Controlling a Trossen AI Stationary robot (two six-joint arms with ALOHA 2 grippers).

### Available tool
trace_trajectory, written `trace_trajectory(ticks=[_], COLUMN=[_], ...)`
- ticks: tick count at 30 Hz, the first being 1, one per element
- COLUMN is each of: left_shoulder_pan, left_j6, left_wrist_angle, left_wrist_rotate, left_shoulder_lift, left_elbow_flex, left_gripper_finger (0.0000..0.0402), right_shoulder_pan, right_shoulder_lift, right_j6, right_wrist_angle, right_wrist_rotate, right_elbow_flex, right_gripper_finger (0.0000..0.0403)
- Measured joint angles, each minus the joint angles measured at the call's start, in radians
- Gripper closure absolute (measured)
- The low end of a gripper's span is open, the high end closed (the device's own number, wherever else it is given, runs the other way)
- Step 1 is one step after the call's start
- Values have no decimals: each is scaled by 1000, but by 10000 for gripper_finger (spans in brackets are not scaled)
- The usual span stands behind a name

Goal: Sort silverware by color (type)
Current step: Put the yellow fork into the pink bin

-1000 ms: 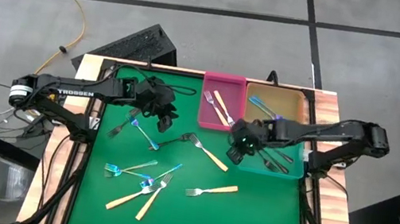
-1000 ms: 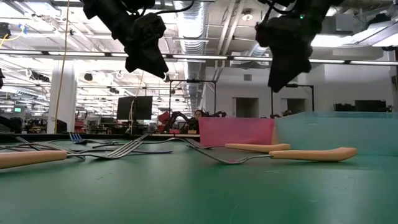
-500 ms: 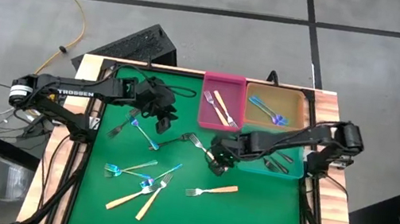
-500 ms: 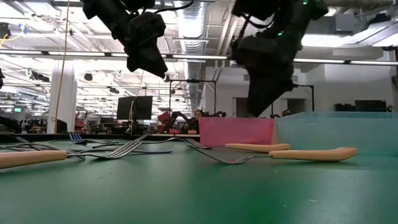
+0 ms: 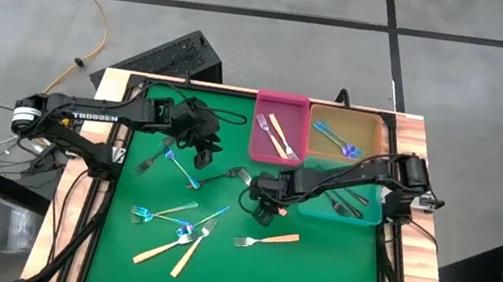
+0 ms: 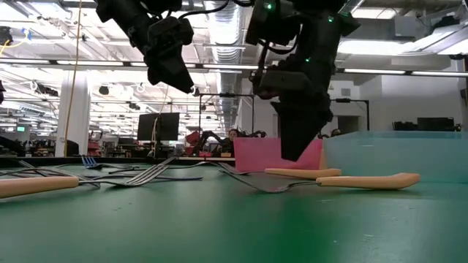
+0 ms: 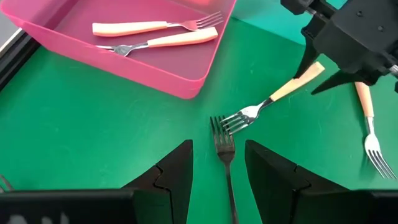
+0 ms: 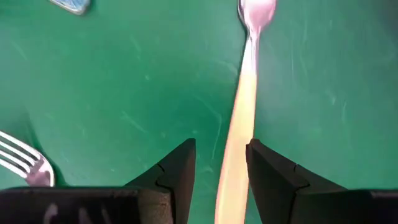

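I see a green mat point(image 5: 312, 272); a pink tray point(image 5: 261, 148) upper centre; a tan-brown tray point(image 5: 375, 130) beside it; a teal tray point(image 5: 366, 218); tan-handled forks point(image 5: 266, 239); iridescent blue forks point(image 5: 184, 232); dark arms.

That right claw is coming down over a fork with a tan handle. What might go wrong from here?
The right claw, open, straddles the tan-handled fork. The handle lies flat on the green mat, so the fingers might slide over it or nudge it instead of gripping. A dark fork lies with its tines right beside this fork's tines, so lifting could drag it along. The left claw, also open, hovers close by, so the arms could bump.
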Motion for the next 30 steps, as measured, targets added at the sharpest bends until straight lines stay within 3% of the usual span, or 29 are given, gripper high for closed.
trace_trajectory(ticks=[24, 30], left_shoulder_pan=[0, 0], left_j6=[-1, -1], left_wrist_angle=[5, 5], left_wrist_rotate=[-3, -4], left_shoulder_lift=[0, 0], left_elbow_flex=[0, 0], left_gripper_finger=[272, 272], right_shoulder_pan=[-19, -21], right_shoulder_lift=[0, 53], right_j6=[12, -9], right_wrist_angle=[11, 32], right_wrist_rotate=[-14, -36], right_elbow_flex=[-56, -52], right_gripper_finger=[240, 240])
